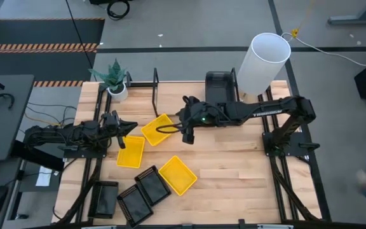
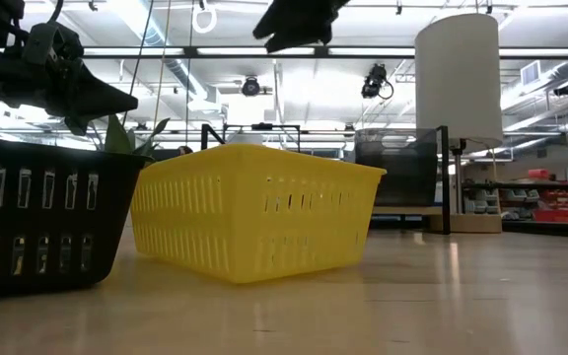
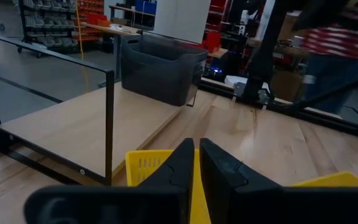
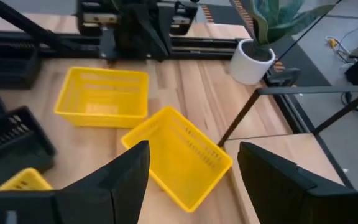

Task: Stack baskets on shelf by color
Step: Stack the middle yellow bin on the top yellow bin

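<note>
Three yellow baskets lie on the tabletop: one turned askew [image 1: 157,129] [image 4: 179,155] by the shelf's corner, one [image 1: 131,151] [image 4: 104,96] near my left arm, and one [image 1: 178,175] nearer the front. Three black perforated baskets [image 1: 135,196] sit at the near left. A dark-grey basket [image 1: 220,86] [image 3: 160,71] stands on the shelf board [image 1: 183,95] [image 3: 73,124]. My right gripper [image 1: 186,133] [image 4: 191,180] hangs open above the askew yellow basket's right end. My left gripper [image 1: 131,127] [image 3: 196,168] is shut and raised off the table [image 2: 116,99], over the yellow baskets.
A tall white cylinder [image 1: 264,63] stands at the shelf's right end, and a potted plant [image 1: 115,81] at its left. Thin black upright bars [image 3: 109,124] frame the shelf. A person shows beyond the table's right side [image 3: 334,37]. Bare planks lie at the table's right half [image 1: 234,165].
</note>
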